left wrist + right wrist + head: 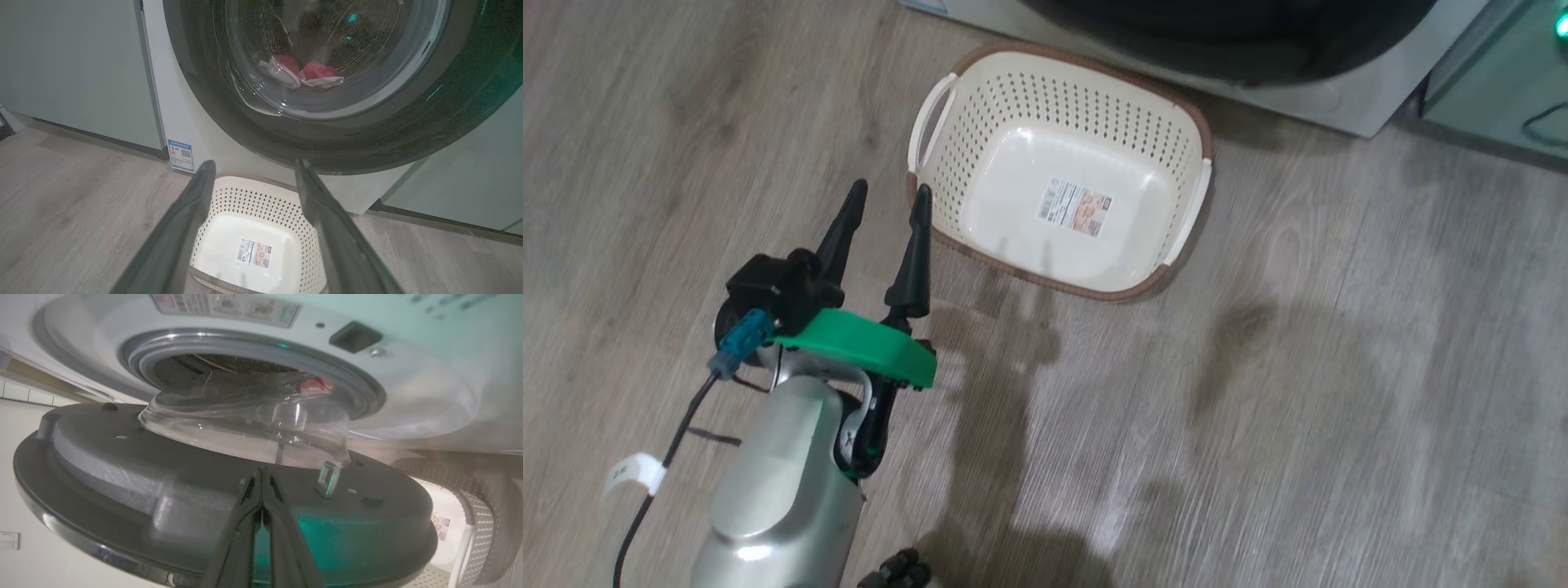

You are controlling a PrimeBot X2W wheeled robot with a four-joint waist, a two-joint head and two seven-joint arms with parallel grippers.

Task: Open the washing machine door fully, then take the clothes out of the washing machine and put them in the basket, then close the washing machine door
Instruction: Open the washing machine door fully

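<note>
Door (102,457) stands ajar, its inner face and glass bowl (245,428) straight ahead of the right pincer (260,473), which is clamped together on nothing, tips near that face; contact is unclear. This pincer looks the nearer one for swinging it wider. Clothes (314,71) lie inside the washing machine (179,114). The left pincer (889,189) hangs spread wide, empty, beside the basket (980,90) on the floor (1339,408).

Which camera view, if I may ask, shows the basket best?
The head view: almost the whole basket is in sight, empty but for its label. In the left wrist view the left gripper's fingers cover part of it; the right wrist view catches a corner past the washing machine door.
</note>
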